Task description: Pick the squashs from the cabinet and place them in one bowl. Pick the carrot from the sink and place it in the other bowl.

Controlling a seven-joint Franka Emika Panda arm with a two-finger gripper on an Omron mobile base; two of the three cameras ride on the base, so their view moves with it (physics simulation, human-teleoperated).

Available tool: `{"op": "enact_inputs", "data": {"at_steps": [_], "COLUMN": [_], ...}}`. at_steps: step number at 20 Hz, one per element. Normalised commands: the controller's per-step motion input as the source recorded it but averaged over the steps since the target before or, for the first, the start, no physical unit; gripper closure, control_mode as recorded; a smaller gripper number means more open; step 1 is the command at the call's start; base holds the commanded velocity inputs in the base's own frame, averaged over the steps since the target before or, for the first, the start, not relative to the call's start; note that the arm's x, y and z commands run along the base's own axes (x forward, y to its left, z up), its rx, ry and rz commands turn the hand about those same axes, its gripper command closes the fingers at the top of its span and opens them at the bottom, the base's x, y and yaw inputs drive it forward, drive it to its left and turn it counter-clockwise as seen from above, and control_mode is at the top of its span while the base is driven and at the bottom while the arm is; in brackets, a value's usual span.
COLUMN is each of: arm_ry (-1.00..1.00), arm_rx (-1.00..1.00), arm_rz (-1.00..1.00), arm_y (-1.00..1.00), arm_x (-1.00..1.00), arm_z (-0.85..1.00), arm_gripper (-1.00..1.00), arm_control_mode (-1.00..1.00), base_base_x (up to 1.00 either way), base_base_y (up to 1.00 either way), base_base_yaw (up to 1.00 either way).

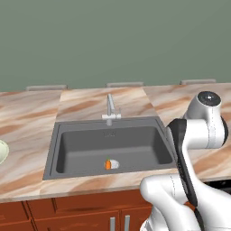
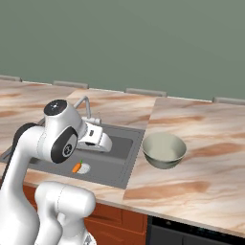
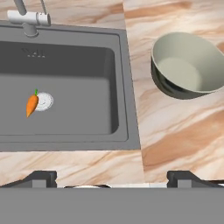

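Observation:
The carrot [image 3: 31, 105] is a short orange piece lying on the floor of the dark grey sink [image 3: 122, 87], right beside the round drain. It also shows as the carrot [image 1: 108, 164] and the carrot [image 2: 76, 167] in the base views. My gripper [image 3: 112, 178] hangs above the counter's front edge, open, with nothing between its fingertips [image 3: 43, 177]. The greyish bowl [image 3: 188, 65] stands upright and empty on the counter right of the sink, seen too as the bowl [image 2: 164, 150]. A sliver of the pale green-cream bowl [image 1: 2, 151] sits at the far left. The squashs and the cabinet are out of view.
A slim silver tap [image 1: 109, 110] rises behind the basin. Marbled counter [image 2: 201, 177] runs to both sides. Red-brown low doors with grey handles [image 1: 119, 222] sit below the counter edge, and a dark appliance front [image 2: 191, 232] lies at lower right.

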Motion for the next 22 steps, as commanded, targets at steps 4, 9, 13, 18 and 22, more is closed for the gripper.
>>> {"op": "enact_inputs", "data": {"at_steps": [4,9,13,18,22], "arm_ry": [-0.03,-0.06,-0.02,0.06,0.09], "arm_rx": [0.0,0.01,0.0,0.05,0.1], "arm_rz": [0.05,0.22,0.13,0.0,0.0], "arm_y": [0.06,0.28,0.45,0.33,0.28], "arm_x": [0.01,0.09,0.16,0.3,0.3], "arm_z": [0.01,0.12,0.02,-0.01,-0.03], "arm_gripper": [-1.0,-1.0,-1.0,-1.0,-1.0], "arm_control_mode": [-1.0,-1.0,-1.0,-1.0,-1.0], "base_base_x": [0.0,0.0,0.0,0.0,0.0], "base_base_y": [0.0,0.0,0.0,0.0,0.0], "base_base_yaw": [0.0,0.0,0.0,0.0,0.0]}}
